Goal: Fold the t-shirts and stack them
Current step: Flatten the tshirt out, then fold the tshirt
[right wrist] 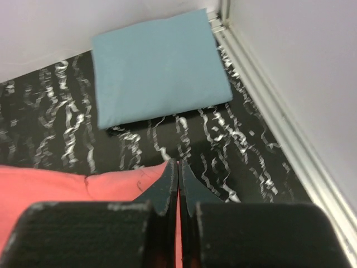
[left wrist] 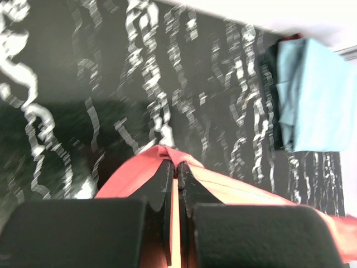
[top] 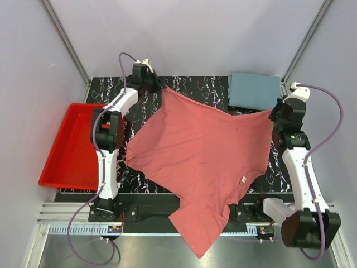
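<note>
Letting pink shirt's [top: 206, 151] loose end spill over the near edge while stretching the rest across the table [top: 189, 89], neck label facing up toward the right. Leaving red tray [top: 67, 151] alone beside the table's left edge, pinching the shirt's far-left corner with left gripper [left wrist: 174, 163], jaws pressed together on the cloth, and pinching its right corner with right gripper [right wrist: 177, 163], jaws likewise clamped on pink fabric. Leaving folded blue shirt [top: 254, 91] lying at the table's far-right corner, just beyond the right gripper.
</note>
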